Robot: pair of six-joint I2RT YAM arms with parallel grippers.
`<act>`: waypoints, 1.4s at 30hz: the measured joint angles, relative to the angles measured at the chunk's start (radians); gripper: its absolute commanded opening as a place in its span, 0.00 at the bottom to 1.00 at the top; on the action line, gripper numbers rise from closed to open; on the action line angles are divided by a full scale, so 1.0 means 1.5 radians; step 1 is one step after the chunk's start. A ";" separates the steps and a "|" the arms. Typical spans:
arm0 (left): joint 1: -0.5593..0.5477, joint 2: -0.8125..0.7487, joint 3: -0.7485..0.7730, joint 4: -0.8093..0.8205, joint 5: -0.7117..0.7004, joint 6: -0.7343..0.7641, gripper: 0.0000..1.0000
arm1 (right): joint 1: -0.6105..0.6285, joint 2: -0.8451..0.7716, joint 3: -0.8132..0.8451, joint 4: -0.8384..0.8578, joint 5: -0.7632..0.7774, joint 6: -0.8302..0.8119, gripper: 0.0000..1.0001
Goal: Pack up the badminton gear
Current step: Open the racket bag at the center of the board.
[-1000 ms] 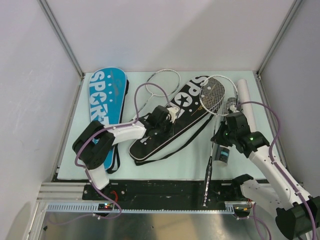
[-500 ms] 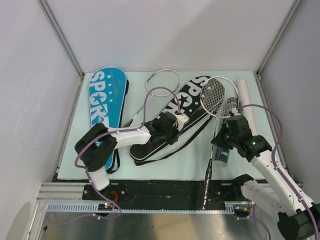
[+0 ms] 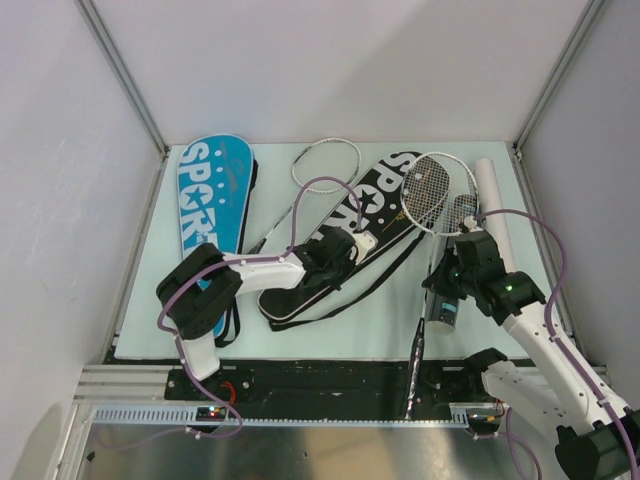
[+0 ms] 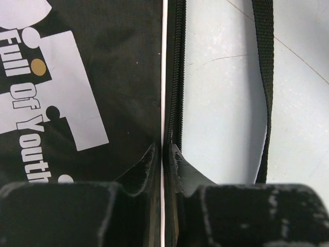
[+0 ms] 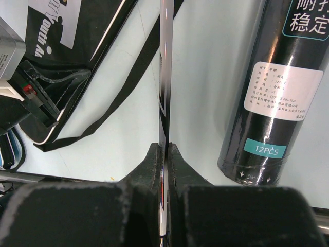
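A black "SPORT" racket bag (image 3: 375, 215) lies slanted mid-table. My left gripper (image 3: 350, 245) sits low on its right edge; in the left wrist view the jaws (image 4: 163, 149) pinch the bag's white-piped zipper edge (image 4: 165, 77), nearly shut. My right gripper (image 3: 447, 275) is shut on the thin shaft (image 5: 165, 77) of a racket whose strung head (image 3: 432, 190) rests over the black bag's top. A black shuttle tube (image 5: 277, 87) lies just right of that gripper. A second racket (image 3: 327, 160) lies behind the bag. A blue "SPORT" bag (image 3: 208, 200) lies at the left.
A white tube (image 3: 492, 205) lies along the right edge of the table. The black bag's carry strap (image 4: 263, 77) loops over the mat right of the zipper. The held racket's black handle (image 3: 415, 370) sticks out past the table's front edge.
My left gripper dipped slightly at the black bag's zipper edge and its jaws opened, then closed down on that edge. The right arm with its racket shifted slightly.
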 measured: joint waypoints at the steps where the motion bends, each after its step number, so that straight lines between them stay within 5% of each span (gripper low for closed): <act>1: 0.000 0.000 0.000 0.000 -0.002 0.002 0.05 | 0.000 0.000 0.000 0.000 0.000 0.000 0.00; 18: 0.040 -0.085 0.003 -0.021 0.031 -0.046 0.00 | 0.019 0.012 -0.032 -0.047 -0.003 0.013 0.00; 33: 0.095 -0.099 0.025 -0.023 0.081 -0.126 0.00 | 0.187 0.075 -0.032 -0.087 -0.018 0.094 0.00; 42: 0.099 -0.106 0.031 -0.025 0.101 -0.130 0.00 | 0.211 0.056 -0.032 -0.100 -0.005 0.123 0.00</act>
